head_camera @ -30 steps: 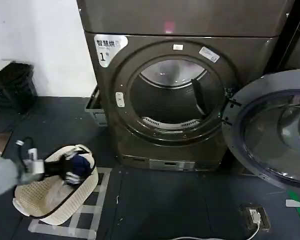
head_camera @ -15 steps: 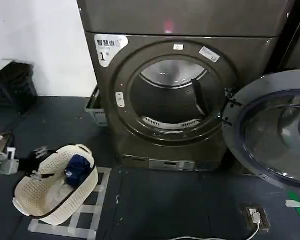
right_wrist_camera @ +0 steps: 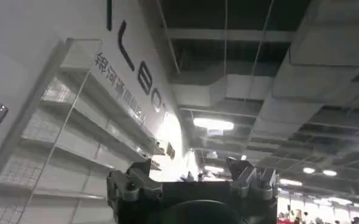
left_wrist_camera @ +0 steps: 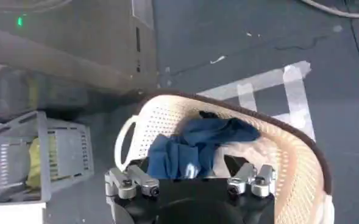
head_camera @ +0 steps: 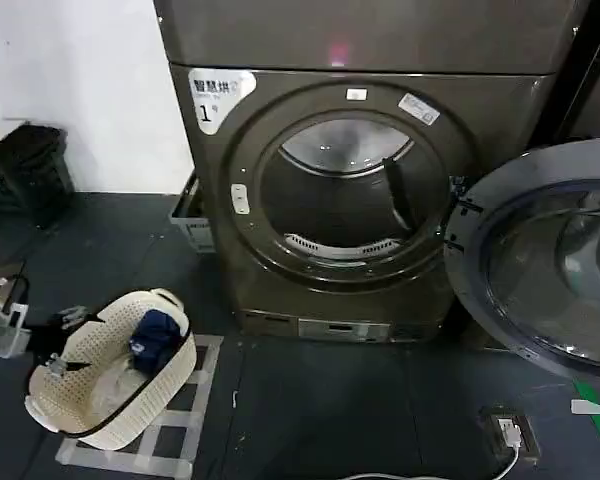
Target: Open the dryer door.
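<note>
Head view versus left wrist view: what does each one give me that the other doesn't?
Head view alone: the dryer with its round drum opening exposed, and the dryer door swung fully open to the right. Left wrist view alone: a close look at the left gripper, open, above the basket, and at a grey crate on the floor. Shared: the cream laundry basket holding a blue cloth.

A white wall (head_camera: 90,110) rises behind dark floor (head_camera: 330,410). Pale tape lines (head_camera: 170,430) cross it. Ceiling lamps (right_wrist_camera: 213,123) glow overhead.
</note>
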Tool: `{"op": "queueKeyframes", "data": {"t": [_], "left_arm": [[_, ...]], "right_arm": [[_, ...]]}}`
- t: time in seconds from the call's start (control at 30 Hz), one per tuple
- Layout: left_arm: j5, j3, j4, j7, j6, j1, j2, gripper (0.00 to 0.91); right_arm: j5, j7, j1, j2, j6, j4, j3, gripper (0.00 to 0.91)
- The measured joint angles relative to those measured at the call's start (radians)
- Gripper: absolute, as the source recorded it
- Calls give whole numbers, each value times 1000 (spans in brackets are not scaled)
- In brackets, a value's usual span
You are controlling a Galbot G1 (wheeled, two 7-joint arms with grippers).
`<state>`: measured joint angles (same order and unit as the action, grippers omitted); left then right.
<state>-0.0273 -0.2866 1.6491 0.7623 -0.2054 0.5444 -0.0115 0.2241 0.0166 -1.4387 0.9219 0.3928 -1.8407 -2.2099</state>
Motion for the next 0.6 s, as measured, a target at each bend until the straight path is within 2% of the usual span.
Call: {"op": "queueKeyframes", "data": {"t": [0.23, 0.6], "left_arm": [[27, 0, -3, 39, -31, -1, -6, 907], [51, -2, -20, 38, -39, -1, -12, 907]], "right_arm": [[7, 0, -2, 5, 3, -7, -1, 907], [10, 1, -1, 8, 5, -13, -3, 907]]}}
